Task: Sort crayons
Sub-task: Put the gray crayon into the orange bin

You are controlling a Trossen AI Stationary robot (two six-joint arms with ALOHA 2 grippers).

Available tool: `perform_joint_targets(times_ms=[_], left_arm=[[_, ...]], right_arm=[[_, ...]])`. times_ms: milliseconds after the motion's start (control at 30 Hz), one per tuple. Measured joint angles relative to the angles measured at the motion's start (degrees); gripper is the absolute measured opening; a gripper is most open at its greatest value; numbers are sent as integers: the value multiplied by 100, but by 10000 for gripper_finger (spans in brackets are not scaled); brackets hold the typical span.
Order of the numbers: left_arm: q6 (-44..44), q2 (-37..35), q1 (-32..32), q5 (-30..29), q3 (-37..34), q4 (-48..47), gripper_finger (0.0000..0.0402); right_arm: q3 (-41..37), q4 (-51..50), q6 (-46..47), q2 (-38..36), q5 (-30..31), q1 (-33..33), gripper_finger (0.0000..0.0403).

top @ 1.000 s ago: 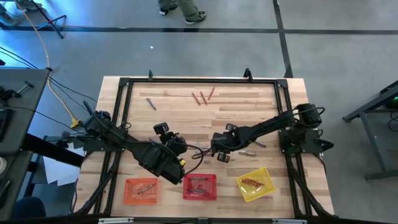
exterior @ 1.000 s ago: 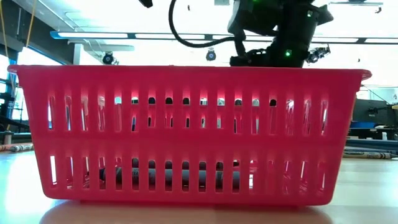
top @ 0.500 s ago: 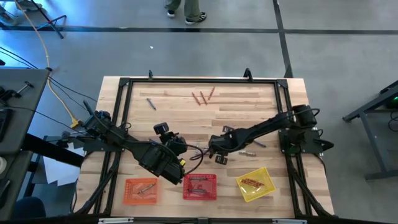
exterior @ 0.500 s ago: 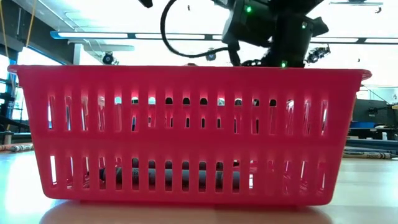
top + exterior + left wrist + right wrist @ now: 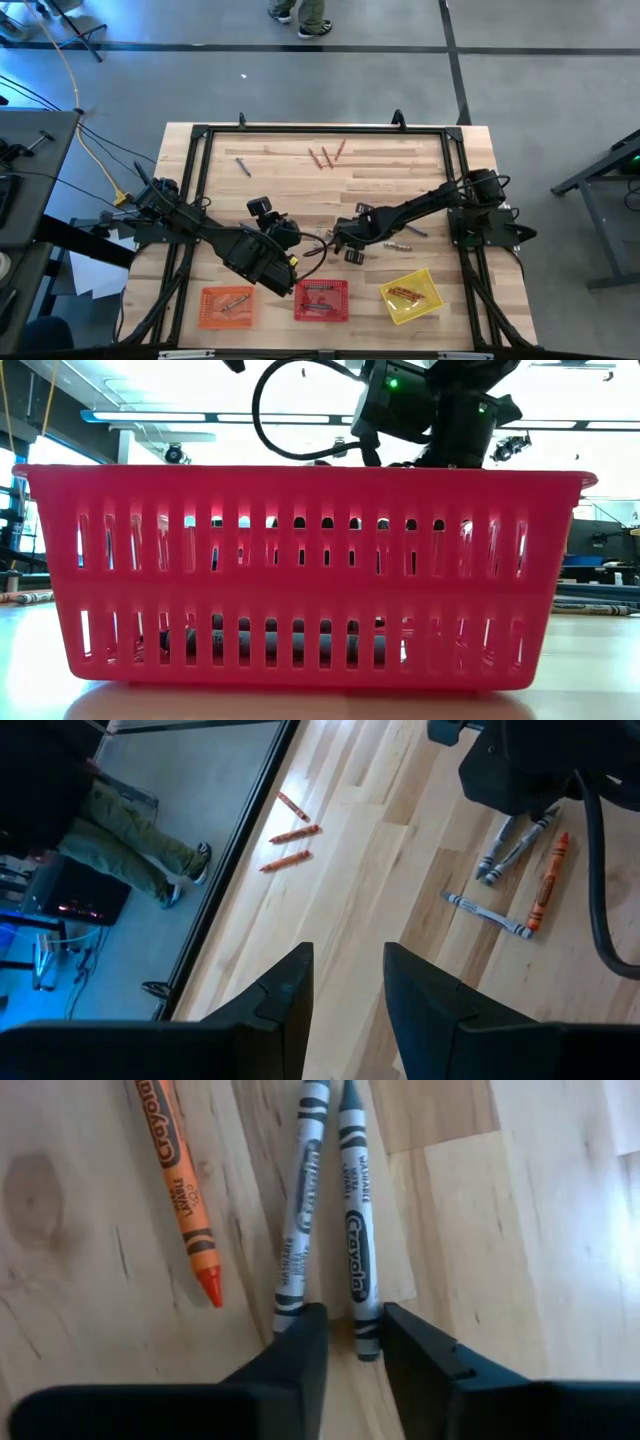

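Three grey crayons (image 5: 330, 1210) and an orange crayon (image 5: 180, 1190) lie flat on the table's middle. My right gripper (image 5: 352, 1320) (image 5: 337, 240) points down over them, narrowly open. Its fingertips stand on either side of the near end of one grey crayon (image 5: 362, 1335). I cannot tell whether they touch it. My left gripper (image 5: 348, 955) (image 5: 280, 232) is open and empty, just left of these crayons. Three orange crayons (image 5: 325, 155) and a grey one (image 5: 243, 166) lie near the far edge.
Orange (image 5: 226, 305), red (image 5: 321, 299) and yellow (image 5: 410, 295) mesh baskets stand along the near edge, each with crayons inside. More crayons (image 5: 405, 238) lie right of my right gripper. A black frame (image 5: 320, 128) borders the table. A person's legs (image 5: 300, 15) show beyond the far edge.
My right gripper has gone down a little, over the grey crayons in the middle. The crayons have stayed where they were.
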Motion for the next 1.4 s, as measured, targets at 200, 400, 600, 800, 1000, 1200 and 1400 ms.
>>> perform_joint_targets(times_ms=[200, 400, 600, 800, 1000, 1200, 1400], left_arm=[[-15, 0, 0, 0, 0, 3, 108], [-109, 0, -24, -14, 0, 2, 108], [-392, -56, -188, -754, -303, -31, 108], [-1631, -369, -317, -993, -1377, -23, 108], [-3136, -708, -394, -1749, -2785, 424, 108], [-3966, -994, -452, -3068, -3891, 1627, 108], [-4070, -985, -537, -3702, -4176, 2274, 108]], right_arm=[[-2, 20, -3, 4, -63, 0, 11], [-2, -7, -22, -32, -62, 0, 8], [-31, -213, -21, -437, 170, 2, 3], [-24, -327, 120, -1052, 610, 54, 2], [-22, -103, 353, -1676, 1117, 382, 1], [-15, 899, 311, -1867, 1892, 1031, 1], [-15, 1677, -22, -1853, 2566, 1462, 1]])
